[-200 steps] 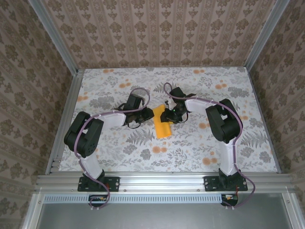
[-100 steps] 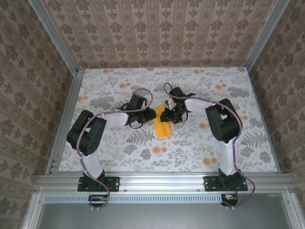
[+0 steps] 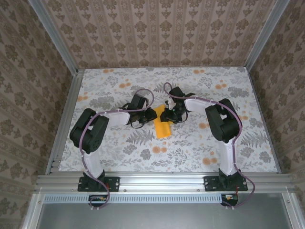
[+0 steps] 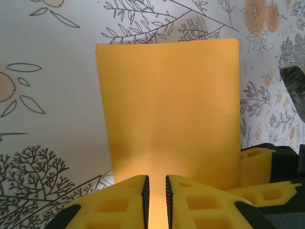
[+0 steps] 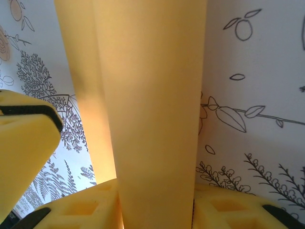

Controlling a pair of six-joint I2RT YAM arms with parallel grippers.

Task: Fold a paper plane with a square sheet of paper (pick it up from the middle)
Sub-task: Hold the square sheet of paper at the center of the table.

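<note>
The square sheet of paper (image 3: 163,128) is bright orange-yellow and folded into a long rectangle on the floral tabletop (image 3: 200,138), near the middle. My right gripper (image 3: 167,117) is at its far end. In the right wrist view the folded paper (image 5: 152,95) rises between the two yellow fingers, and my right gripper (image 5: 155,191) is part open around it. My left gripper (image 3: 147,116) meets the paper's far left corner. In the left wrist view the paper (image 4: 167,109) spreads out ahead of my left gripper (image 4: 156,177), whose jaws stand a narrow slit apart with orange showing behind it.
Aluminium rails (image 3: 62,114) and patterned walls (image 3: 157,33) enclose the table on three sides. A right-gripper finger (image 4: 259,164) sits against the paper's right edge in the left wrist view. A left-gripper finger (image 5: 24,143) is close by in the right wrist view.
The left arm has swung its elbow rightward and its gripper has edged closer to the paper, jaws narrowing a little. The right arm and the paper have stayed put.
</note>
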